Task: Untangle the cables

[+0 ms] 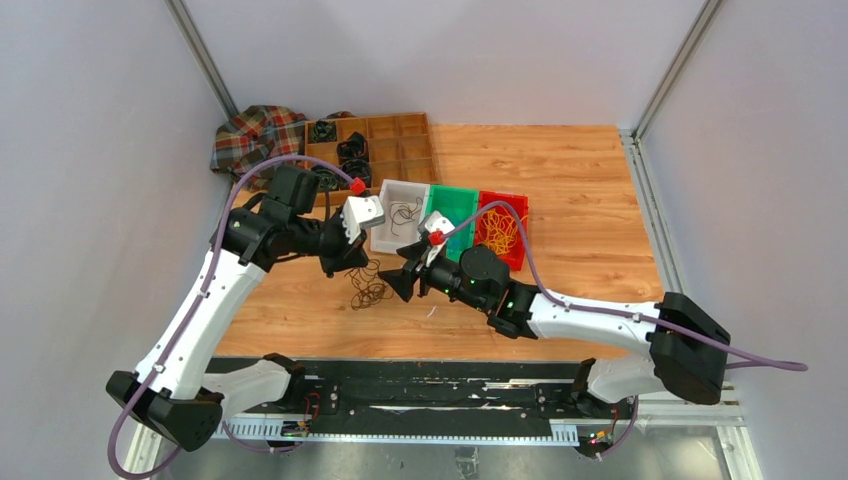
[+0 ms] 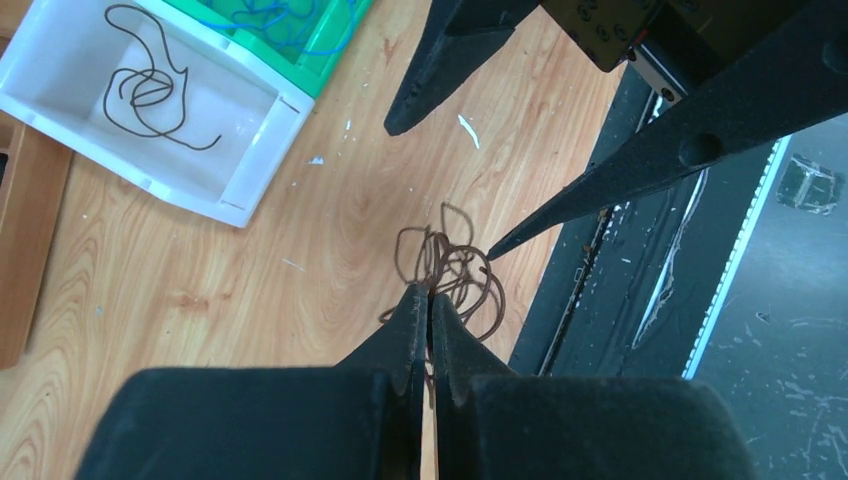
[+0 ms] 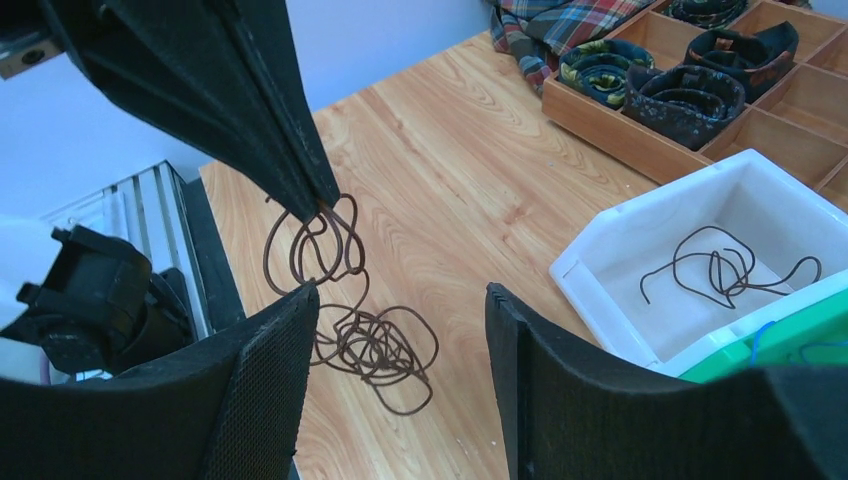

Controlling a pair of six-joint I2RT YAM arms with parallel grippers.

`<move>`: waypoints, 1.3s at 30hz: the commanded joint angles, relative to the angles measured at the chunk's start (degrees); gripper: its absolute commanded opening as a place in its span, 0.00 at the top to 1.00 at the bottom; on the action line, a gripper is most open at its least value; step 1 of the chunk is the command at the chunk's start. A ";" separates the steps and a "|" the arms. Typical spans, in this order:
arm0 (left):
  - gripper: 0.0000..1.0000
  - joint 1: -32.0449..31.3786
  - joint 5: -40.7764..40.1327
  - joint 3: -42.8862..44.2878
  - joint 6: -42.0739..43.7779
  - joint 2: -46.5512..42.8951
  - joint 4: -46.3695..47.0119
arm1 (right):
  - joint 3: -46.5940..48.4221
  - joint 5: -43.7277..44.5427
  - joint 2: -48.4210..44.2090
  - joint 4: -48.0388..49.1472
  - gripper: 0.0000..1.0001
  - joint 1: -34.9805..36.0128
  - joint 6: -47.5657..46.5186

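A tangle of thin dark brown cables hangs from my left gripper above the wooden table. My left gripper is shut on a loop of this tangle and holds the whole tangle up; its jaws are pressed together on the strand. In the right wrist view the left fingertips hold the upper loops above the rest of the tangle. My right gripper is open and empty, its jaws spread wide just beside the tangle.
A white bin holds one loose brown cable. A green bin holds blue cables and a red bin holds yellow ones. A wooden compartment tray with black coiled bundles and a plaid cloth lie behind.
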 commanded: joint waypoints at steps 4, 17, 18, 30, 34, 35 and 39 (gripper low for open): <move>0.99 0.05 2.70 2.32 -1.07 -0.74 -1.05 | 1.34 0.84 2.08 9.09 0.38 0.59 5.75; 0.99 0.04 7.23 5.17 -2.78 -1.42 -2.16 | 4.35 7.51 4.23 5.04 0.42 0.50 8.41; 0.99 0.10 7.94 5.30 -2.92 -1.54 -2.15 | 4.55 8.09 4.20 5.14 0.44 0.43 8.30; 0.57 0.09 9.52 7.49 -2.23 -0.61 -2.75 | 4.17 13.27 -10.38 -3.90 0.99 -0.73 -0.10; 0.41 0.07 9.67 7.10 -1.52 0.02 -2.12 | 7.27 10.50 -13.52 -12.00 1.00 -0.73 -1.46; 0.34 0.03 9.86 6.58 -2.22 0.04 -1.02 | 7.98 9.72 -13.93 -13.46 1.00 -0.73 -1.64; 0.27 0.09 14.46 2.37 -6.98 -1.46 6.10 | 10.61 9.14 -14.66 -17.01 1.00 -0.73 -0.91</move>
